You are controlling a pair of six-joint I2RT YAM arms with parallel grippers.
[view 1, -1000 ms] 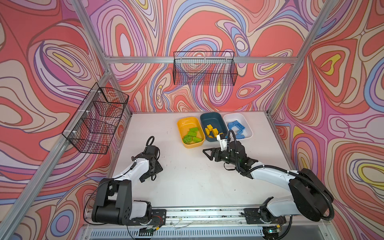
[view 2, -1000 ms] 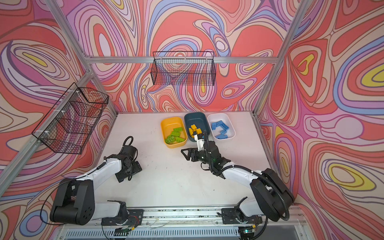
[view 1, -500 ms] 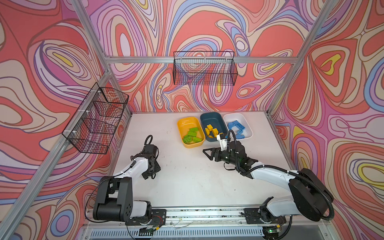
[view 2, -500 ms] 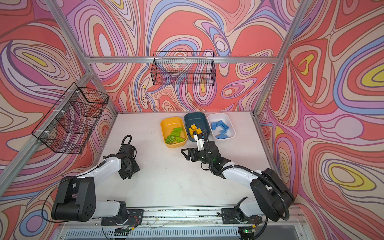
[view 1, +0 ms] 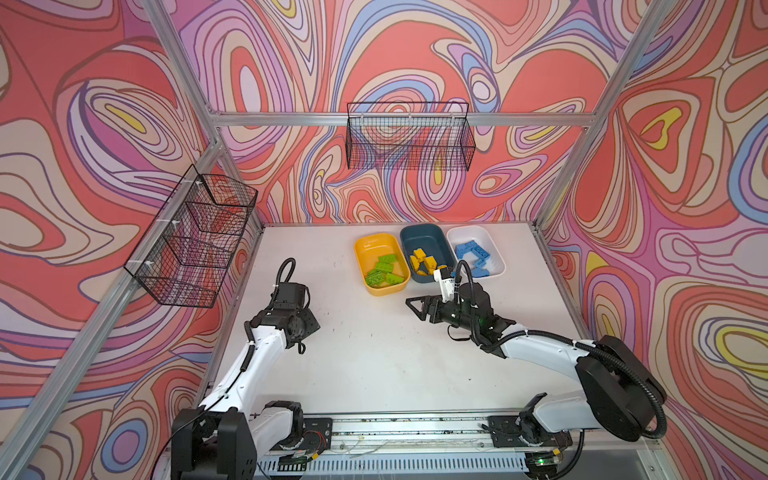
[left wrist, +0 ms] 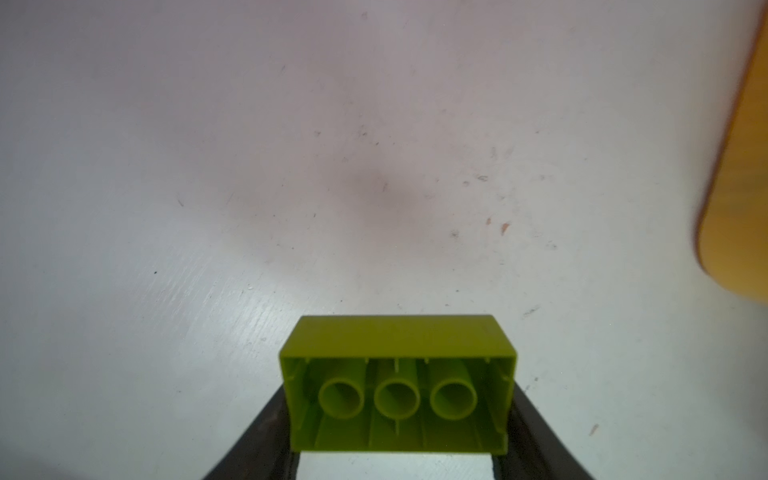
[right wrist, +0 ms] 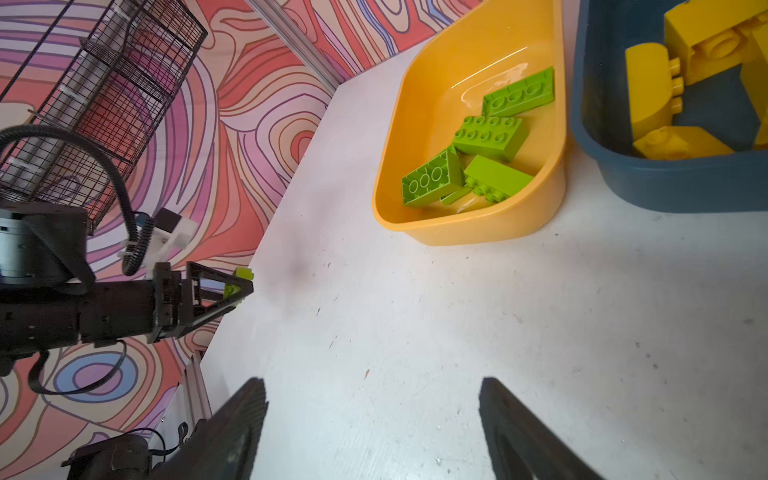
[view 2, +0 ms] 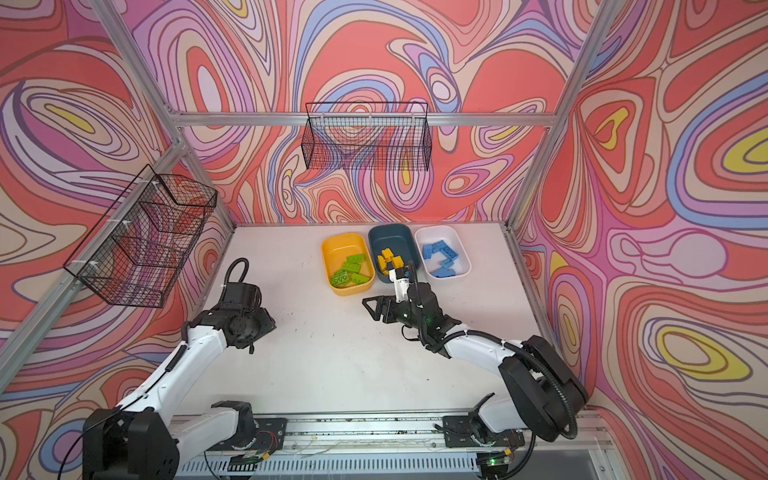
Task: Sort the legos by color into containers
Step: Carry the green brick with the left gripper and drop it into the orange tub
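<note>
Swirling pink, red and purple walls enclose a scuffed white table (view 1: 374, 365) where 2 robot arms sort toy bricks by color. Over the table's left side, the left gripper (left wrist: 398, 401) clamps a lime-green brick (left wrist: 397, 340) by its short ends and holds it above the bare tabletop. The brick's long axis runs straight across from finger to finger, and its hollow underside, with 3 round tubes, faces the wrist camera while the opposite face is hidden. From the right wrist camera the lime-green brick (right wrist: 243, 274) shows only as a green sliver at the fingertips, well apart from the tubs.

Toward the far edge, 3 tubs sit side by side: a yellow tub (view 1: 376, 247) holding green bricks (view 1: 384, 270), a dark blue tub (view 1: 422, 239) holding yellow bricks (view 1: 424, 262) and a white tub (view 1: 469, 235) holding blue bricks (view 1: 473, 253). The right gripper (right wrist: 370, 399) hovers near the front of the yellow and dark blue tubs, its fingers spread wide and holding nothing. 2 black wire baskets (view 1: 409, 141) hang on the walls — 1 at the back, 1 on the left.
</note>
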